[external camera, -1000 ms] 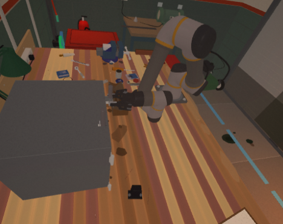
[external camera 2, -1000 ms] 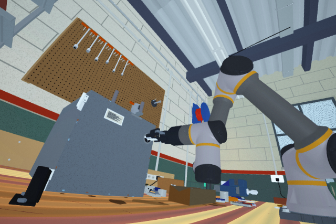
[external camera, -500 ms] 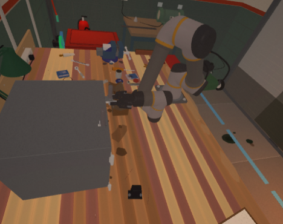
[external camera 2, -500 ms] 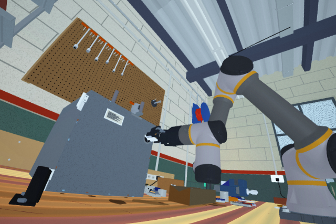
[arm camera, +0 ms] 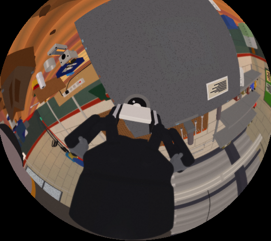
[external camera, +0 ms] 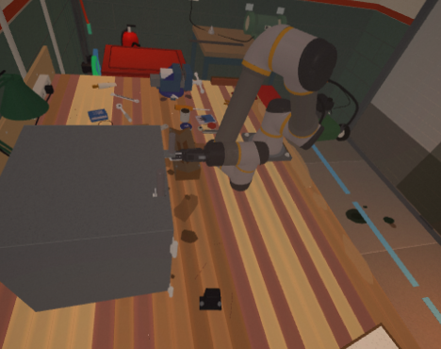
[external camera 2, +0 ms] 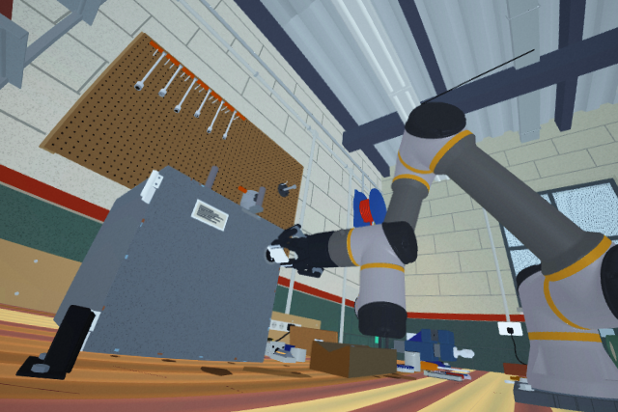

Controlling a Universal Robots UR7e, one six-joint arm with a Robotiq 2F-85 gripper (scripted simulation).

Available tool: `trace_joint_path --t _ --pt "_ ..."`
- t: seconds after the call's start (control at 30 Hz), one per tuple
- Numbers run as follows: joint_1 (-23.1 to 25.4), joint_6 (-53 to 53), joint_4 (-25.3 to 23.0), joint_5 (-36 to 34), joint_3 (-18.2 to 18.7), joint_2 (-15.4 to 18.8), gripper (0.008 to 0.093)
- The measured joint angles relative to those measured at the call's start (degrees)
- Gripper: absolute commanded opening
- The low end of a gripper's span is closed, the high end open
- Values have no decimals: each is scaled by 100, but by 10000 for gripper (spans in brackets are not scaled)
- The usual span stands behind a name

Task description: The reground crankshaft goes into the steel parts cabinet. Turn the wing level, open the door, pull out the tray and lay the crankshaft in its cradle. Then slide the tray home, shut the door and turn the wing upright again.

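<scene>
The grey steel parts cabinet (external camera: pixel 77 207) stands on the left of the wooden bench, its door closed, with a paper label (external camera 2: pixel 210 215) on the door face. At the door's upper right edge sits the pale wing latch (arm camera: pixel 135 114) on a round boss. My gripper (arm camera: pixel 135 118) reaches in level from the right, closed around the wing latch (external camera 2: pixel 277 254). The crankshaft is not visible in any view.
A brown cardboard box (external camera 2: pixel 352 357) lies on the bench below my arm (external camera: pixel 251 108). A black bracket (external camera: pixel 210 299) sits in front of the cabinet. Wrenches, a blue vise (external camera: pixel 172 81) and small parts clutter the bench's far end, and a pegboard (external camera 2: pixel 150 118) hangs behind.
</scene>
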Motion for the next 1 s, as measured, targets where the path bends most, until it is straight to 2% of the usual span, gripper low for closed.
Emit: trace_joint_path --t 0.6,1.0 --pt "0 3259 0 0 0 0 80" --pt "0 4827 0 0 0 0 80"
